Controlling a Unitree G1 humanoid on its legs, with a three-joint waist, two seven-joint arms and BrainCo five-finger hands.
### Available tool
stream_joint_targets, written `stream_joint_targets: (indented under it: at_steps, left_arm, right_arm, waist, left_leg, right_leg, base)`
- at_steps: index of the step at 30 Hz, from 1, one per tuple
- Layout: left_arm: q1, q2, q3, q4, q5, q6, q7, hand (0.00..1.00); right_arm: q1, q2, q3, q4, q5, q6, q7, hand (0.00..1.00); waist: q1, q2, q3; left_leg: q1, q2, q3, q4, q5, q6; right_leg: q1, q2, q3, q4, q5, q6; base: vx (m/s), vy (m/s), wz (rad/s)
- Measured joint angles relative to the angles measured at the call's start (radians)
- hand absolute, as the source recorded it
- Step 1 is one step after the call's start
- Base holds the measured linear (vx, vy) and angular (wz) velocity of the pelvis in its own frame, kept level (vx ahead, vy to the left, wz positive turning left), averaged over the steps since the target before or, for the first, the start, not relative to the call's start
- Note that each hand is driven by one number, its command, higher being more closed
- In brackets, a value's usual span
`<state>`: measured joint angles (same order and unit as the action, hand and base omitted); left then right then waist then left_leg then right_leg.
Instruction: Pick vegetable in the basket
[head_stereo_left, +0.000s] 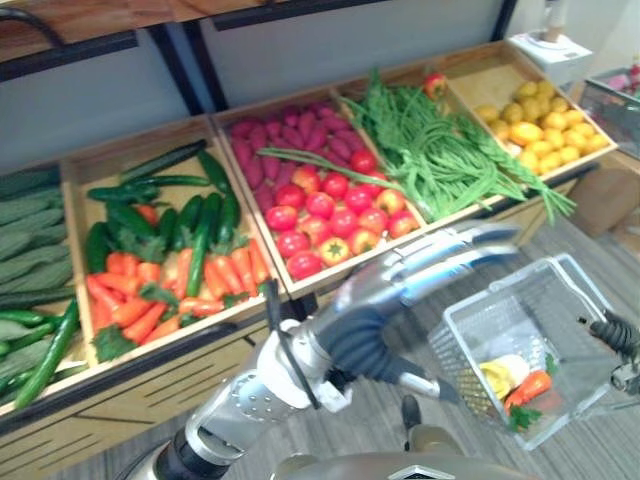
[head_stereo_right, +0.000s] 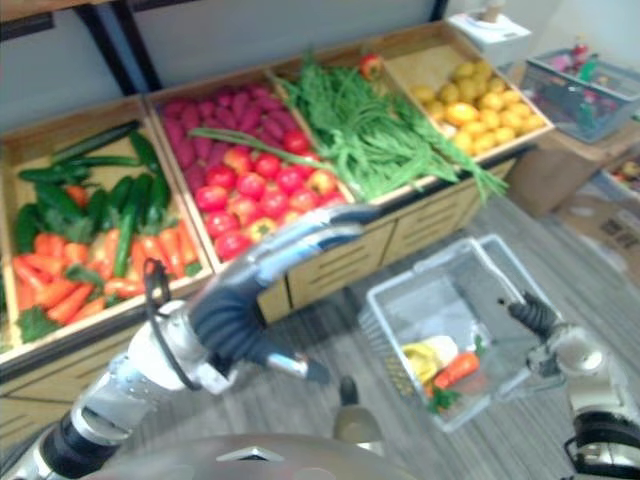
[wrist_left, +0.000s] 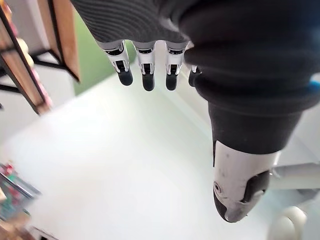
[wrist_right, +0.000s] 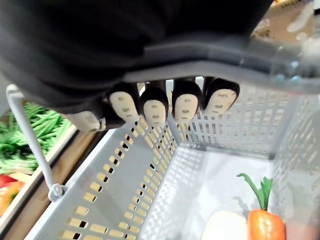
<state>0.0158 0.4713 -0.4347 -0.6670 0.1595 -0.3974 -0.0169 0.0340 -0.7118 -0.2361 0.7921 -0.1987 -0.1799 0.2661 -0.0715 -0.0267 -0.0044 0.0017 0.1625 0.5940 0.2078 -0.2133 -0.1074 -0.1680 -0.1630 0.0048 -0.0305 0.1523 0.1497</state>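
Grip status: the left robot hand is stretched out with straight fingers and holds nothing. It hangs over the floor, between the front edge of the tomato bin and the basket. The right robot hand has its fingers curled round the basket handle and carries the basket tilted, on the robot's right.

Task items: the vegetables lie in the bins, namely carrots, cucumbers, tomatoes and beans. Two carrots and a yellow item lie in the basket's low corner.

Probable faults:
1. Tomatoes are round and piled close. A flat-fingered approach is likely to push rather than enclose, sending neighbours over the front edge.
2. Beans overhang their bin at the front (close to the likely reach path) and may snag the fingers.
3. The basket hangs from one grip on a thin handle. Contact between the left arm and the rim would probably swing it.
4. More tilt could spill the carrots and the yellow item.
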Motion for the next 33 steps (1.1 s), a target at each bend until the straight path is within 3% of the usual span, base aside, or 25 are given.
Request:
stream_joint_targets:
  at_steps: [2,8,10,14,17,21,25,29,30,33]
  left_arm:
    - [0.049,-0.012,0.108,-0.004,0.002,0.004,0.016,0.00]
    - [0.168,-0.104,0.408,0.024,0.011,0.031,0.069,0.00]
    - [0.213,-0.149,0.522,0.093,0.014,0.063,0.093,0.00]
    - [0.257,-0.220,0.619,0.236,0.032,0.123,0.109,0.00]
    - [0.267,-0.285,0.703,0.403,0.101,0.165,0.118,0.00]
    - [0.263,-0.320,0.863,0.718,0.194,0.236,0.172,0.00]
    - [0.262,-0.358,0.995,0.948,0.206,0.281,0.222,0.00]
    - [0.241,-0.379,1.141,1.289,0.114,0.316,0.278,0.00]
    - [0.233,-0.390,1.193,1.397,0.046,0.324,0.285,0.00]
    - [0.230,-0.410,1.227,1.591,-0.026,0.354,0.283,0.00]
  right_arm:
    - [0.011,0.074,-0.081,0.067,-0.011,0.011,-0.044,1.00]
    - [0.041,0.204,-0.310,0.196,-0.038,0.046,-0.139,1.00]
    - [0.053,0.260,-0.396,0.249,-0.038,0.059,-0.177,1.00]
    - [0.057,0.326,-0.476,0.313,-0.034,0.083,-0.208,1.00]
    - [0.075,0.383,-0.512,0.326,-0.019,0.086,-0.234,1.00]
    - [0.088,0.452,-0.513,0.317,0.006,0.087,-0.241,1.00]
    - [0.090,0.500,-0.501,0.293,0.032,0.087,-0.257,1.00]
    - [0.091,0.542,-0.489,0.274,0.052,0.087,-0.278,1.00]
    - [0.088,0.548,-0.478,0.275,0.058,0.087,-0.283,1.00]
    - [0.080,0.560,-0.464,0.280,0.083,0.086,-0.290,1.00]
  waist:
    - [0.010,0.000,0.000]
    - [0.035,-0.011,-0.002]
    - [0.049,-0.019,-0.003]
    - [0.056,-0.027,-0.005]
    - [0.063,-0.023,-0.011]
    - [0.051,-0.035,-0.022]
    - [0.051,-0.035,-0.034]
    - [0.050,-0.032,-0.041]
    - [0.050,-0.031,-0.043]
    - [0.049,-0.033,-0.044]
  left_leg:
    - [-0.020,-0.013,-0.052,0.000,0.013,0.019]
    - [-0.071,-0.047,-0.163,-0.018,0.035,0.032]
    - [-0.090,-0.064,-0.204,-0.047,0.062,0.045]
    - [-0.102,-0.079,-0.258,-0.071,0.090,0.048]
    - [-0.101,-0.081,-0.293,-0.098,0.108,0.046]
    - [-0.098,-0.084,-0.335,-0.145,0.137,0.036]
    - [-0.083,-0.084,-0.339,-0.179,0.155,0.032]
    - [-0.044,-0.088,-0.348,-0.221,0.174,0.029]
    - [-0.032,-0.090,-0.346,-0.234,0.177,0.029]
    - [-0.028,-0.094,-0.345,-0.247,0.181,0.028]
  right_leg:
    - [0.011,-0.019,-0.047,-0.003,-0.002,-0.001]
    - [0.033,-0.059,-0.156,-0.005,-0.022,-0.007]
    - [0.035,-0.072,-0.198,-0.004,-0.020,-0.003]
    - [0.043,-0.076,-0.232,-0.004,-0.020,-0.004]
    - [0.056,-0.074,-0.264,-0.004,-0.027,-0.015]
    - [0.068,-0.071,-0.305,-0.004,-0.053,-0.055]
    - [0.071,-0.067,-0.318,-0.006,-0.060,-0.063]
    - [0.105,-0.064,-0.331,-0.024,-0.063,-0.059]
    - [0.108,-0.063,-0.331,-0.028,-0.065,-0.056]
    - [0.110,-0.063,-0.331,-0.039,-0.063,-0.052]
  base:
    - [-0.02,0.006,0.67]
    - [-0.01,0.009,0.62]
    - [0.03,0.008,0.58]
    - [0.04,0.006,0.49]
    - [0.02,-0.018,0.30]
    - [-0.01,-0.030,0.28]
    - [-0.01,-0.019,0.08]
    - [0.02,-0.008,0.07]
    - [0.00,0.000,0.00]
    - [0.01,0.000,0.00]
